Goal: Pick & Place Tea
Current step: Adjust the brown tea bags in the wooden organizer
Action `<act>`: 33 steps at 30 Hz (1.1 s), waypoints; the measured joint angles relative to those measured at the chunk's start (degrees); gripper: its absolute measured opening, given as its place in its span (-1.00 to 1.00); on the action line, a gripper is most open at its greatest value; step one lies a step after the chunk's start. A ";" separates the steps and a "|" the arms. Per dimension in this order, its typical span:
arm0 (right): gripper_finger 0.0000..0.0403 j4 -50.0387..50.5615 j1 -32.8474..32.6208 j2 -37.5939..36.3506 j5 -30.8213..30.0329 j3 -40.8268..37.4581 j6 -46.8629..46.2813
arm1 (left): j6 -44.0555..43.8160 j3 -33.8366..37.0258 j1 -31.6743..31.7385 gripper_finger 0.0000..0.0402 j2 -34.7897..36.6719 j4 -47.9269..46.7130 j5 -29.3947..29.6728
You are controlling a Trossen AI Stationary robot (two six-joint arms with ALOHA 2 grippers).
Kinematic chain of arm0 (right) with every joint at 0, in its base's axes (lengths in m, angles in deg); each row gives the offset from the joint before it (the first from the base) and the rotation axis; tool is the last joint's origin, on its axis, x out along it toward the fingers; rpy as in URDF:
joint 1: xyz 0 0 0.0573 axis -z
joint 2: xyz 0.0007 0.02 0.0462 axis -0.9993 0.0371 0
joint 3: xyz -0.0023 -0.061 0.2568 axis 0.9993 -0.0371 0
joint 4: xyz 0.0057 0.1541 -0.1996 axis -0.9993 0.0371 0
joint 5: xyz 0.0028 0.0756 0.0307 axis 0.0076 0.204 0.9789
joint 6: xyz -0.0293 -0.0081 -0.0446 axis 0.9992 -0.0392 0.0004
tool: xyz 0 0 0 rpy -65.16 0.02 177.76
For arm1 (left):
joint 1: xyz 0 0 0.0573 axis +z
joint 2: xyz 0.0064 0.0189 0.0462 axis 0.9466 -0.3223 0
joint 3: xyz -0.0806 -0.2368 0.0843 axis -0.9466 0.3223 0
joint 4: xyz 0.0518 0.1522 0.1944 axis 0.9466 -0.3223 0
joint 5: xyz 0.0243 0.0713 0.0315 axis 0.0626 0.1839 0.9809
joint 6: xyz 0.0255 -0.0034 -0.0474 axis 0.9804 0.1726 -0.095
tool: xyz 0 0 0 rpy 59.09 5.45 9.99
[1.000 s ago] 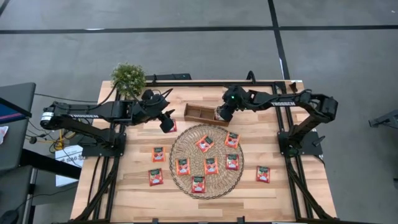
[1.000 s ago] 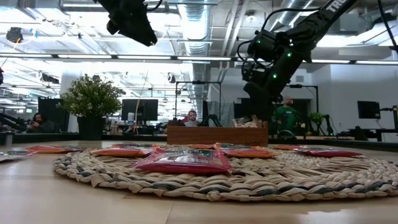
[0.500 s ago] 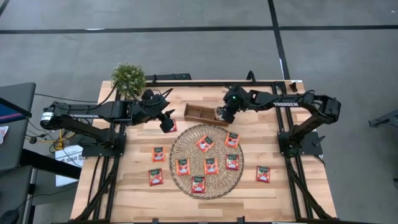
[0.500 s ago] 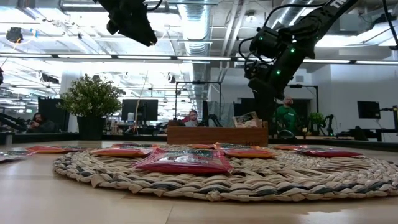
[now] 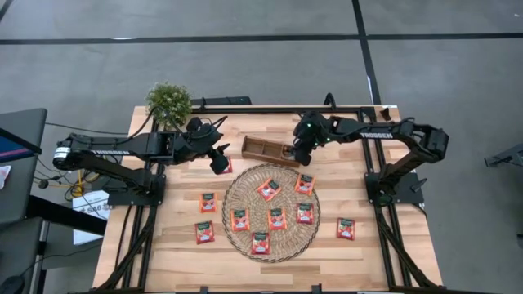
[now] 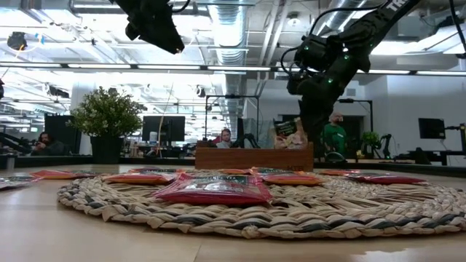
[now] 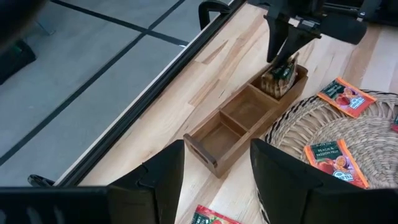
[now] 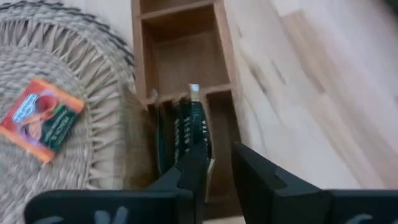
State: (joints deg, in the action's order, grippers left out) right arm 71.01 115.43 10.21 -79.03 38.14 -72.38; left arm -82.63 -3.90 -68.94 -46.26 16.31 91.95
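My right end effector [image 5: 296,153] has moved level over the wooden tray [image 5: 263,149], fingers closed on 1 tea sachet [image 6: 285,129] above the end compartment; insertion looks pending. Remaining sachets [image 5: 276,217] lie on the straw mat [image 5: 245,184] and bench [image 5: 384,245]. My left end effector [image 5: 221,161] hovers open. 1 sachet label reads "PEACH & PASSION FRUIT".

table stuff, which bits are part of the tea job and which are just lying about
Part of the job:
- tea sachets on the straw mat and the table
- wooden tray, sachets upright in its end compartment
- right gripper over that compartment
- left gripper, waiting beside the mat

Lying about:
- potted plant at the back corner
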 joint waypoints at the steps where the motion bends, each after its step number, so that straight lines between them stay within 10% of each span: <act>1: -0.67 0.62 0.54 0.00 0.72 0.00 -0.01 | 0.00 0.00 0.00 -0.12 0.00 0.00 0.00; 33: -0.67 5.98 -1.97 -11.67 5.46 -0.01 3.37 | 2.54 0.02 0.00 -0.12 0.00 3.06 0.02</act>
State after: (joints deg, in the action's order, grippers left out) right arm 76.99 113.46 -1.45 -73.57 38.14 -69.01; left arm -80.09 -3.88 -68.94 -46.26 19.37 91.97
